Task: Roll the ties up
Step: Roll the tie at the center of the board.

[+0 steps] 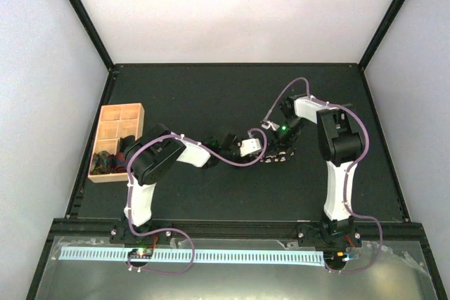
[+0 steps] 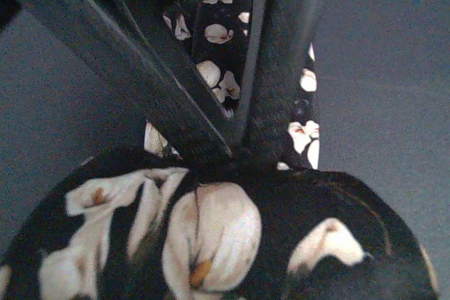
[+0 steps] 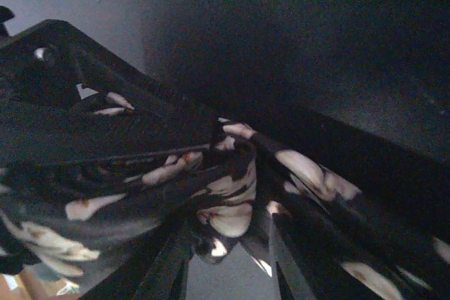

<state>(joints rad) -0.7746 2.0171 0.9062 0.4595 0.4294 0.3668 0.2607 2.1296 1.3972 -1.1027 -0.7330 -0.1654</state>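
The tie [image 1: 274, 157] lies at the middle of the table [image 1: 211, 96], partly rolled into a fat coil between both arms. The left end effector [image 2: 235, 147] pinches fabric at the coil's edge. I cannot tell whether the right end effector [image 1: 280, 144] grips or only rests in the folds. The coil should be held taut and square while turning. The tray [image 1: 121, 107], far left, holds dark bundles [image 1: 107, 164] in its near compartments.
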